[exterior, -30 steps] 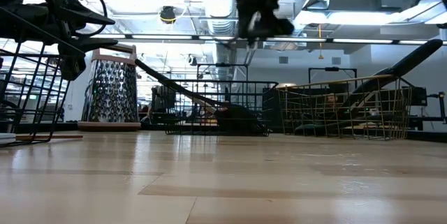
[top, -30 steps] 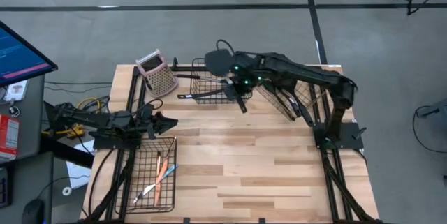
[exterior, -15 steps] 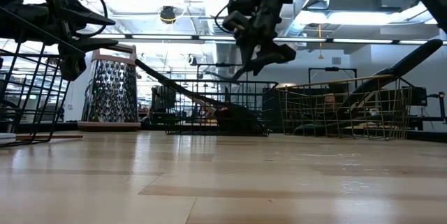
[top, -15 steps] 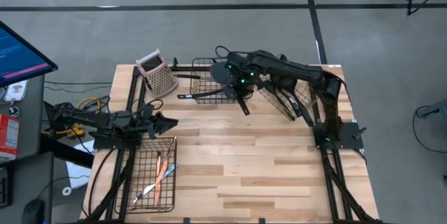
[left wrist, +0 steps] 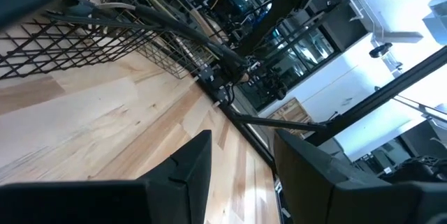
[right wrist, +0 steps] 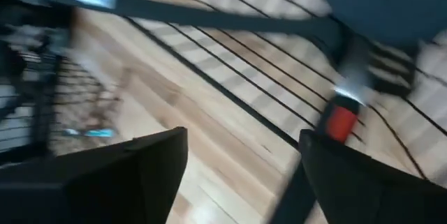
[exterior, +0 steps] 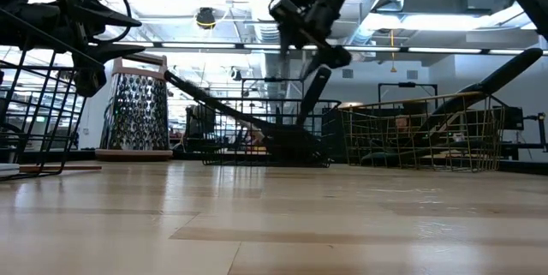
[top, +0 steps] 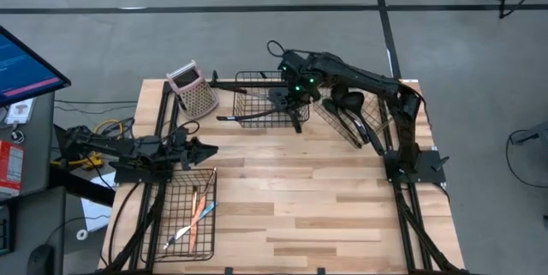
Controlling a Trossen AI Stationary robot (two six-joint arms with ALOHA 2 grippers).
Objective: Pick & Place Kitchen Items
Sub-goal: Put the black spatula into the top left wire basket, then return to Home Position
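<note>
My right gripper [top: 295, 95] [right wrist: 244, 137] hangs open over the black wire basket [top: 257, 104] at the table's far middle. Just below it a black long-handled spoon [exterior: 311, 97] stands slanted, its lower end down in the basket; nothing lies between the fingers. In the right wrist view a dark round head [right wrist: 391, 1] with a red part [right wrist: 340, 123] shows over the basket's wires. My left gripper [top: 201, 148] [left wrist: 241, 175] waits open and level at the table's left edge, holding nothing. Two more black utensils [top: 244, 119] lie across the basket's left rim.
A pink-topped metal grater [top: 193, 91] stands at the far left. A gold wire basket [top: 351, 119] with black utensils sits at the far right. A black wire basket [top: 175, 189] at the near left holds thin orange and teal tools [top: 199, 213]. Bare wood spans the middle and near right.
My right gripper has carried the black spoon toward the table's far edge and down over the black basket, rolling as it went, then opened and let go. The spoon has dropped from the fingers and now leans slanted with its lower end in the basket.
</note>
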